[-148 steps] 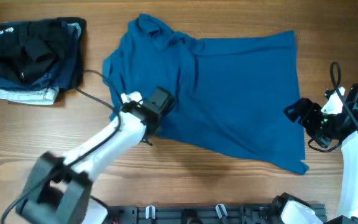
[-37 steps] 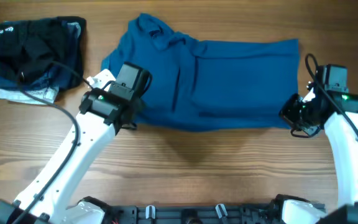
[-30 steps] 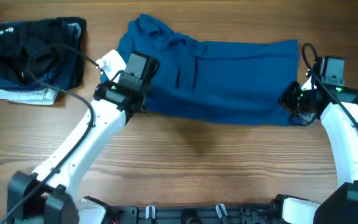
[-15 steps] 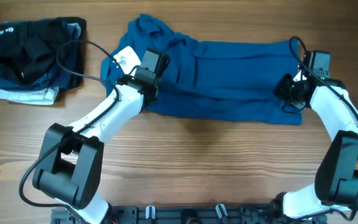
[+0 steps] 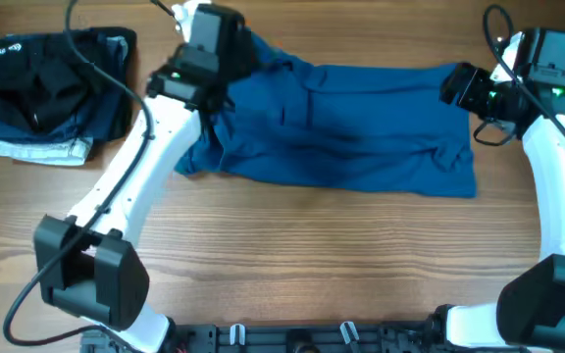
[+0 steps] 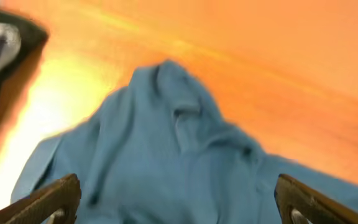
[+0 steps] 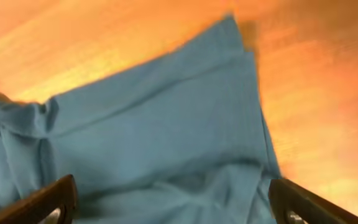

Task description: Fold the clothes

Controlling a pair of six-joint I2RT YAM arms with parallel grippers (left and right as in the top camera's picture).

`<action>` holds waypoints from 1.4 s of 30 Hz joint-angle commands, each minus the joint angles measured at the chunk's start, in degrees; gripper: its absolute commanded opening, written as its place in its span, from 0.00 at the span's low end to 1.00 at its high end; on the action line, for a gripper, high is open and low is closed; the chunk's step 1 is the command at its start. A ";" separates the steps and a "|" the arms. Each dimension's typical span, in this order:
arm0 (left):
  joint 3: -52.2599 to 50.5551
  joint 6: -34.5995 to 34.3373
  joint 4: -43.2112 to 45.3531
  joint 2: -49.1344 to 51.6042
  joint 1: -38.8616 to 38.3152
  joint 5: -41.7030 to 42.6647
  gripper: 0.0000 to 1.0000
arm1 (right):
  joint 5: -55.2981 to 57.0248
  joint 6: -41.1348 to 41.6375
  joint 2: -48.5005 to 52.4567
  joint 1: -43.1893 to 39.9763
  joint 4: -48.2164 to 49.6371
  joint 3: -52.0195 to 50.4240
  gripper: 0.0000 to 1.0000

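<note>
Blue shirt (image 5: 341,137): lies flat on the table (image 5: 302,265) as a long band doubled over on itself. It runs from 11 o'clock to 2 o'clock across the far half of the overhead view. Its near edge slants slightly down toward 3 o'clock, and soft creases cross the middle.
Collar (image 6: 179,118): rumpled, at the shirt's 11 o'clock end. In the left wrist view it sits toward 12 o'clock from the gap between the fingers.
Left gripper (image 6: 176,199): over the collar end, at 11 o'clock of the table. Its fingers (image 6: 48,199) stand wide apart at the lower corners of the wrist view. Nothing is clasped between them; only cloth lies below.
Right gripper (image 7: 173,199): at 2 o'clock of the table, by the shirt's far right corner. Its fingers (image 7: 45,199) are spread wide with nothing held. The tips do not touch the cloth.
Right end of shirt: in the right wrist view a corner of cloth points to 1 o'clock, and a second layer lies on it toward 6 o'clock.
Stack of folded clothes (image 5: 57,93): at 10 o'clock of the table, dark garments on top of a pale one. It lies apart from the shirt, with bare wood between them.
Left arm (image 5: 135,167): white, reaching from 7 o'clock up to 11 o'clock.
Right arm (image 5: 557,196): white, reaching from 4 o'clock up to 2 o'clock.
</note>
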 commanded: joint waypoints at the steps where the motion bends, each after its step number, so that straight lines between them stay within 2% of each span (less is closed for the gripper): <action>1: 0.85 7.21 5.51 1.81 1.33 2.49 1.00 | -1.09 -2.73 2.71 0.46 3.69 0.63 0.99; 5: 0.85 12.50 16.68 13.99 1.33 3.56 0.99 | -1.14 -2.73 4.04 0.55 3.26 0.63 0.99; 9: 0.87 12.61 27.34 23.65 1.55 3.17 0.99 | -1.14 -2.69 4.04 0.57 1.01 0.61 0.99; 13: 0.90 11.58 37.31 29.73 2.51 1.75 1.00 | -1.09 -2.69 4.04 0.57 -0.52 0.57 0.99; 17: 2.97 6.86 40.19 35.98 4.63 2.93 0.99 | -1.11 -2.56 4.04 0.57 -0.72 0.57 0.99; 19: 9.62 6.91 36.28 39.52 5.73 6.25 0.99 | -1.11 -2.54 4.04 0.57 -0.70 0.57 0.99; 22: 21.66 6.95 25.51 43.01 5.95 6.51 0.96 | -1.14 -2.49 4.04 0.57 -0.79 0.57 0.99; 24: 31.56 6.93 10.43 42.99 5.92 7.17 0.91 | -1.14 -2.05 4.04 0.57 -0.98 0.57 0.99; 26: 38.53 6.95 0.94 42.99 5.95 9.55 0.89 | -1.22 -0.96 4.04 0.61 -0.92 0.57 0.99; 28: 42.45 7.10 -5.60 42.99 5.95 11.69 0.84 | -1.36 0.15 4.04 0.66 -0.74 0.57 0.99; 29: 42.56 7.15 -7.30 42.99 5.92 12.50 0.78 | -1.38 0.28 4.04 0.81 -0.74 0.57 0.99; 32: 42.45 7.37 -11.43 43.17 6.01 12.20 0.66 | -1.36 0.26 4.04 0.87 -0.90 0.57 0.99; 37: 42.45 7.37 -8.39 45.42 6.10 11.37 0.66 | -1.38 0.26 4.04 0.94 -1.01 0.57 0.99; 39: 42.42 7.37 -5.16 48.22 6.10 11.34 0.63 | -1.36 0.22 4.04 0.94 -1.09 0.57 0.99; 42: 42.45 7.37 -2.27 49.64 6.10 11.06 0.48 | -1.36 0.24 4.04 0.94 -1.07 0.57 0.99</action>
